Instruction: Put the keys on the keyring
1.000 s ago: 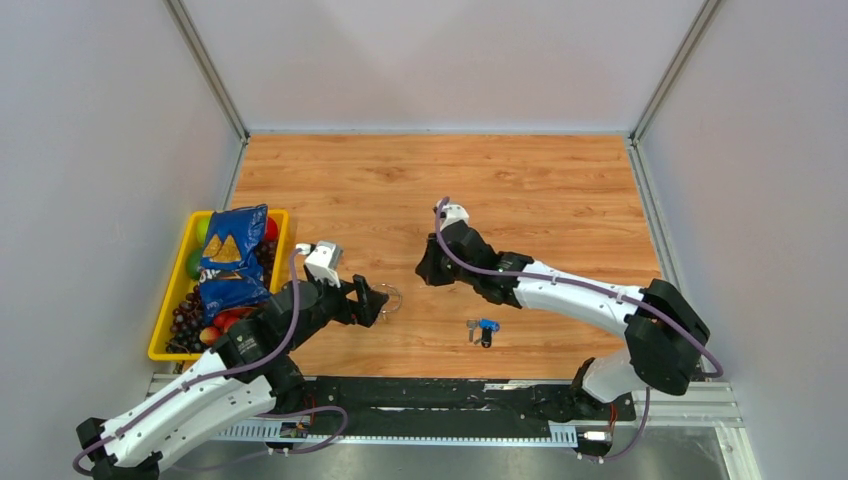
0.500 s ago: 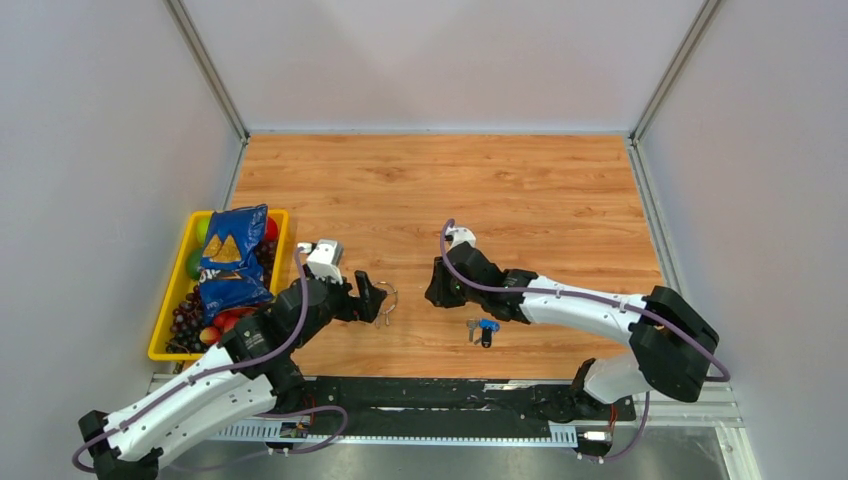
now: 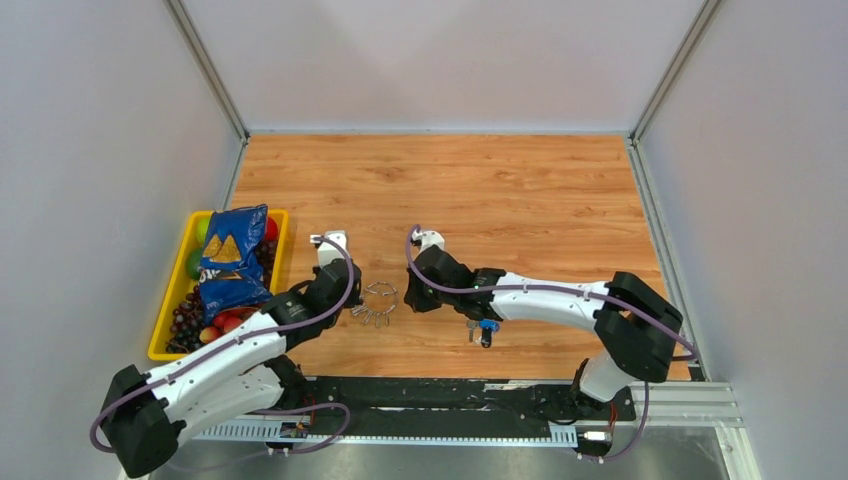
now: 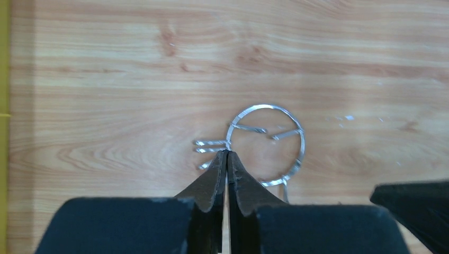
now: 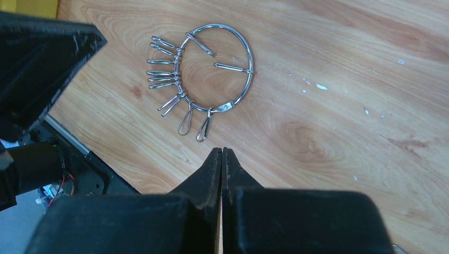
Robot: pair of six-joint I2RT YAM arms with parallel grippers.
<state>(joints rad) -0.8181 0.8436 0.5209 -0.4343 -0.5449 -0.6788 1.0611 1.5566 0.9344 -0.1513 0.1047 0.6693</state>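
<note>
One keyring (image 5: 217, 66), three keys (image 3: 481, 328) (loose)

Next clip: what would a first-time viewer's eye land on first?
The keyring, fringed with thin metal pieces, lies flat on the wooden table between the left gripper and right gripper, both shut. Loose keys, one blue-headed, lie to its right; a yellow bin of snacks and fruit sits far left.

In the left wrist view the left claw (image 4: 226, 159) covers the near left rim of the keyring (image 4: 302, 144), so whether its fingertips (image 4: 216, 172) touch the wire cannot be told there, and the yellow bin (image 4: 3, 79) is cut to a sliver by the left edge. From above the keys (image 3: 483, 329) are too small to show their teeth, and the keyring's hanging pieces (image 3: 366, 314) cannot be counted.
</note>
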